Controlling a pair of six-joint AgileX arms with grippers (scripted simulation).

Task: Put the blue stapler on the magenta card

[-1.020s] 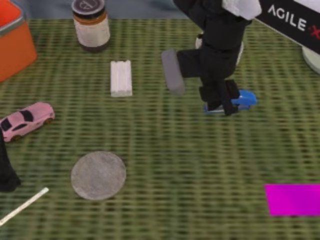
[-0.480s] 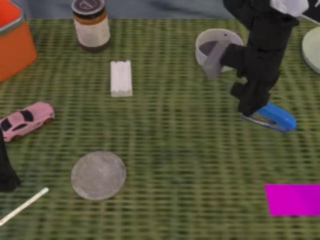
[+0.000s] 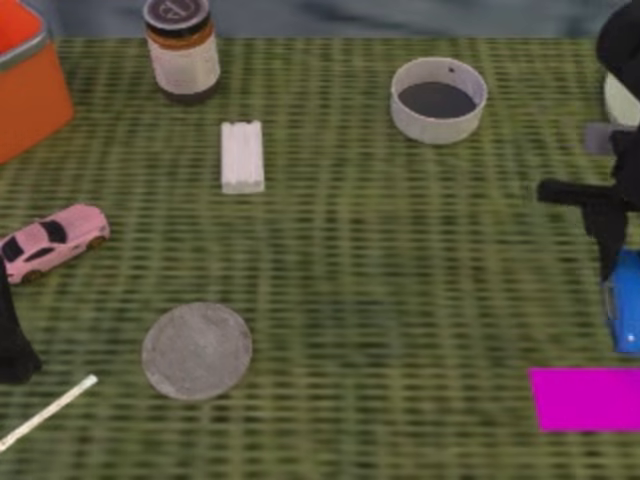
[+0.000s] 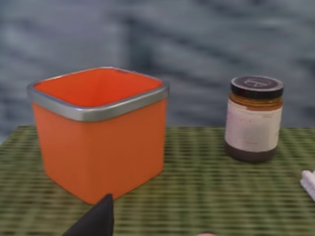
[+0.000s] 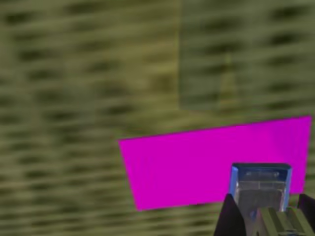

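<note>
Blue stapler (image 3: 626, 312) — held off the mat at the table's right edge, lengthwise toward the near edge, clamped between the fingers of the right gripper (image 3: 612, 270). In the right wrist view the stapler (image 5: 259, 184) shows end-on between the two dark fingertips, silvery underside visible, with the magenta card (image 5: 206, 164) lying beyond it.

Right arm — reaches in from the far right corner, black links angled down over the right edge, gripper pointing toward the near edge.

Magenta card (image 3: 585, 398) — flat on the green woven mat (image 3: 380, 300) at the near right corner, just nearer than the stapler; the two do not overlap in the top view.

Left arm — parked at the left edge; only a dark fingertip (image 4: 96, 219) shows in its wrist view, so I cannot tell how its jaws stand.

Other items:
- white round bowl (image 3: 438, 99), far edge, right of centre
- brown-lidded jar (image 3: 182, 48) and orange bin (image 3: 30, 85), far left corner
- white ridged block (image 3: 242, 156), near the jar
- pink toy car (image 3: 52, 241), left edge
- grey disc (image 3: 196, 350) and thin white stick (image 3: 48, 412), near left

Nothing lies between the stapler and the card.
</note>
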